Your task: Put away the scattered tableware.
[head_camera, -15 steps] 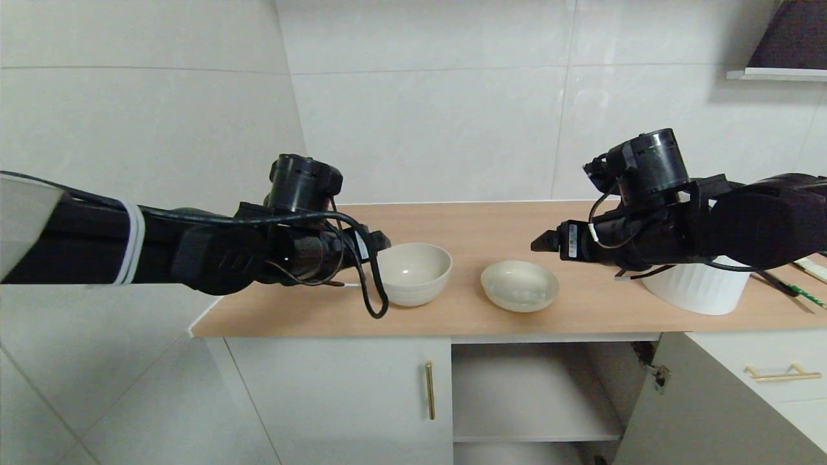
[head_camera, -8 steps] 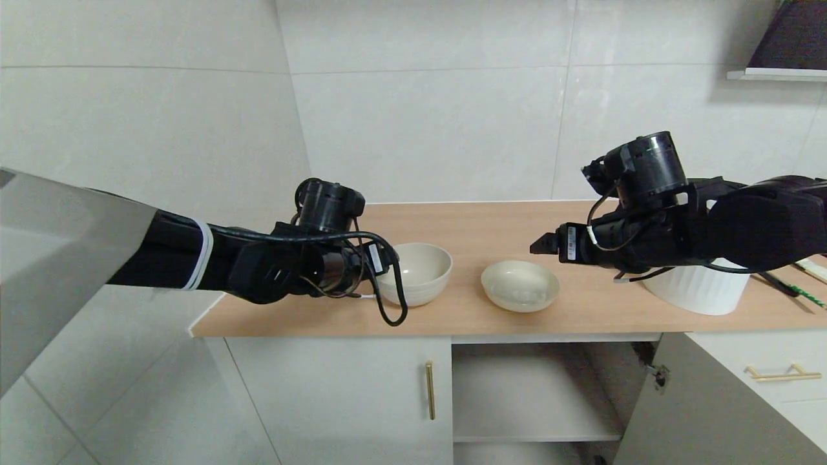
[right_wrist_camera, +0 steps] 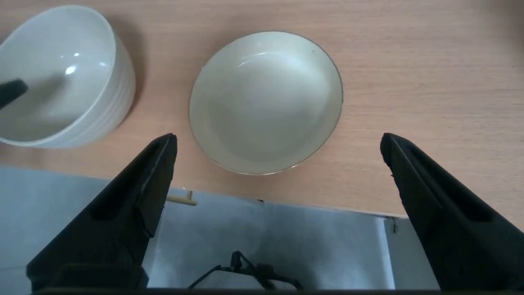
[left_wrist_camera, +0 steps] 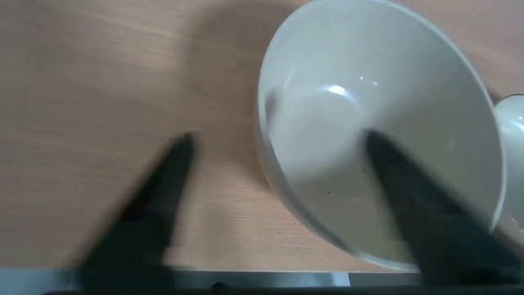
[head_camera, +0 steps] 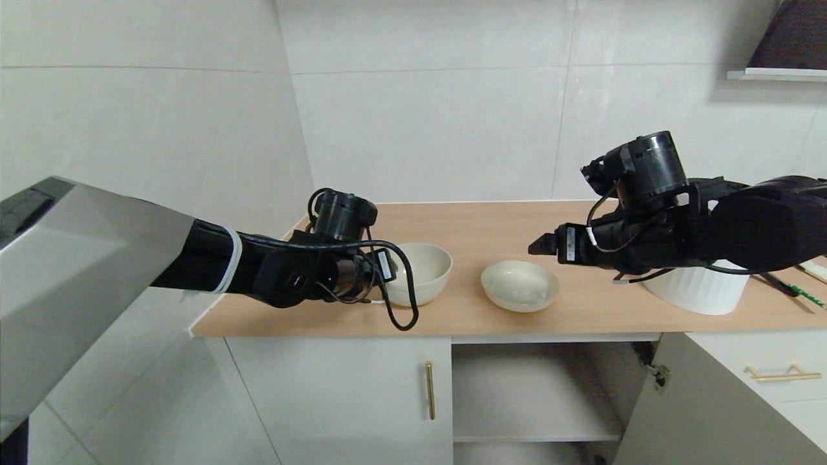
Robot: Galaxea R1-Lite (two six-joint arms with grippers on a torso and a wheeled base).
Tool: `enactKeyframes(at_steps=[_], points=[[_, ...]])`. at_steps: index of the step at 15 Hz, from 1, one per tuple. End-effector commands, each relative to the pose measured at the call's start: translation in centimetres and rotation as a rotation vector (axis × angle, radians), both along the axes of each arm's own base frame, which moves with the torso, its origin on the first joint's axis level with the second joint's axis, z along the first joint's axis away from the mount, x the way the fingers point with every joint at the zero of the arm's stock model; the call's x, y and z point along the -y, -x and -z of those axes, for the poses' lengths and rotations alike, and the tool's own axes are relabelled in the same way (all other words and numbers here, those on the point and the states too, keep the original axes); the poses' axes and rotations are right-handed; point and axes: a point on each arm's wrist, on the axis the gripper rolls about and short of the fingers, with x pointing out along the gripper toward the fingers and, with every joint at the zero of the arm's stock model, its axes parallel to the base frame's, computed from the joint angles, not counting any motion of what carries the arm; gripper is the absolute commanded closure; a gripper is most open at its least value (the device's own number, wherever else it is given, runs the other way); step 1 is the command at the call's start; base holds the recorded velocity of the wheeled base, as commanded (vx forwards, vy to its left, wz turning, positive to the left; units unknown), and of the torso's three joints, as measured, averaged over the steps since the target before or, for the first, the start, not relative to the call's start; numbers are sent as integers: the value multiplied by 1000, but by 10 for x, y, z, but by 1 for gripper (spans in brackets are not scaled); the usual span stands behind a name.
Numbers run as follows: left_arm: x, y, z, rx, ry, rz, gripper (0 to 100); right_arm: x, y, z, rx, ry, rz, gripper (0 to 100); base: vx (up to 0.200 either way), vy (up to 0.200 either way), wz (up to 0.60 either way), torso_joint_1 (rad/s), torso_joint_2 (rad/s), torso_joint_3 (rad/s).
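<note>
A deep white bowl (head_camera: 421, 271) stands on the wooden counter (head_camera: 581, 226), with a shallow cream dish (head_camera: 520, 285) to its right. My left gripper (head_camera: 391, 274) is at the bowl's left side. In the left wrist view it (left_wrist_camera: 278, 143) is open and straddles the rim of the bowl (left_wrist_camera: 385, 123), one finger inside and one outside. My right gripper (head_camera: 539, 245) hovers just above and right of the dish. In the right wrist view it (right_wrist_camera: 278, 143) is open over the dish (right_wrist_camera: 266, 102), with the bowl (right_wrist_camera: 57, 78) off to one side.
A white ribbed container (head_camera: 701, 289) sits on the counter under my right arm, and chopsticks (head_camera: 804, 292) lie at the far right. Below the counter, a cabinet (head_camera: 530, 387) stands with its door (head_camera: 678, 413) swung open. Tiled wall runs close behind.
My left arm has moved right and down until its fingers reach the deep bowl's rim. The right arm has barely shifted.
</note>
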Motion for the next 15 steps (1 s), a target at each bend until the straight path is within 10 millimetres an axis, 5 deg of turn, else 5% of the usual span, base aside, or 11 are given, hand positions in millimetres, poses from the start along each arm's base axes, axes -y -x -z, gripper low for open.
enactKeyframes(at_steps=[1, 9, 15], points=[[0, -1, 2, -3, -2, 1, 100, 0, 1, -1, 3, 0, -2, 0, 0, 0, 0, 0, 0, 0], [-3, 28, -30, 44, 28, 13, 100, -2, -2, 1, 0, 3, -1, 0, 0, 0, 0, 0, 0, 0], [-15, 57, -57, 68, 94, 93, 100, -4, -46, 54, -73, 136, 150, 0, 0, 0, 0, 0, 0, 0]])
